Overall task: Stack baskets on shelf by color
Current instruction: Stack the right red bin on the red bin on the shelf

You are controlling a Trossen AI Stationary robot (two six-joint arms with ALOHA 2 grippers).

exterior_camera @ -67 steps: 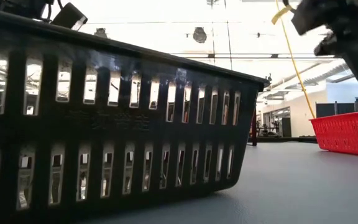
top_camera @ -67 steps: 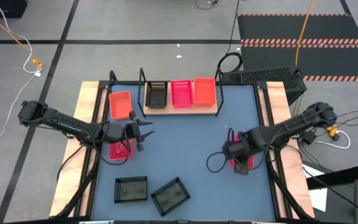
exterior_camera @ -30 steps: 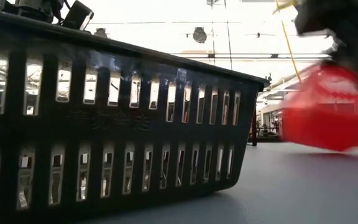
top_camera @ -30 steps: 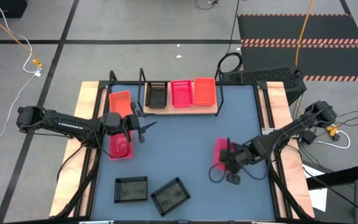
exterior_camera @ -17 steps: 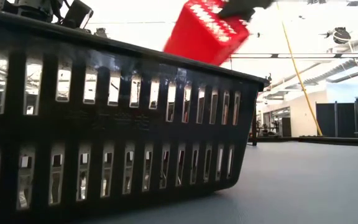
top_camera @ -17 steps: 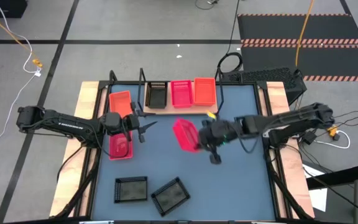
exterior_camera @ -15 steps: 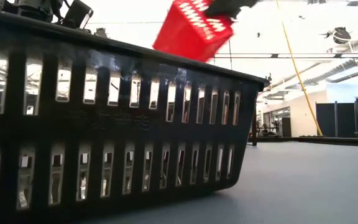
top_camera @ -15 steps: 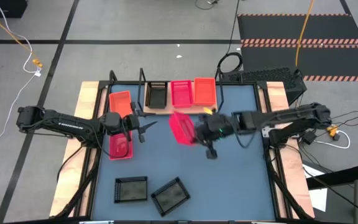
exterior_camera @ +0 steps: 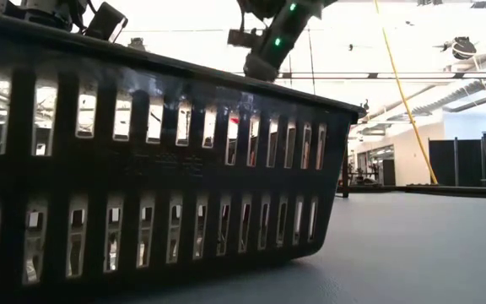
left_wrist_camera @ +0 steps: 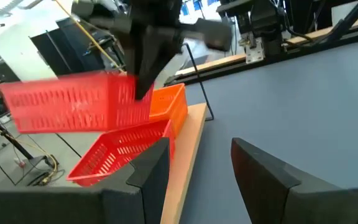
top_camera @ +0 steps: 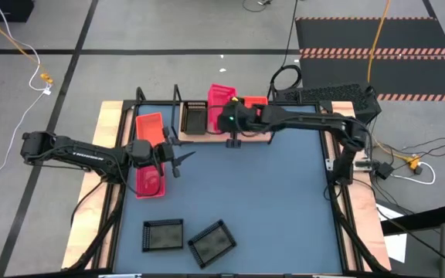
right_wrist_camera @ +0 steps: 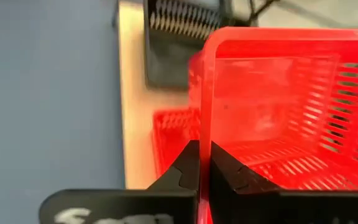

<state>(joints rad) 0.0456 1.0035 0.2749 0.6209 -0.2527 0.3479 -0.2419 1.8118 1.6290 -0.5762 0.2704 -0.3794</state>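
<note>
Over the shelf (top_camera: 253, 137) at the bench's far edge, right gripper (right_wrist_camera: 204, 163) fingers pinch the wall of a pinkish-red basket (top_camera: 220, 100) held above the one shelved there; left gripper (top_camera: 178, 157) open, near the left edge.

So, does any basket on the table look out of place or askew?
Yes. Near the front edge, one black basket lies rotated, out of line with the straight black basket beside it. A pinkish-red basket sits at the table's left edge under the left arm.
</note>
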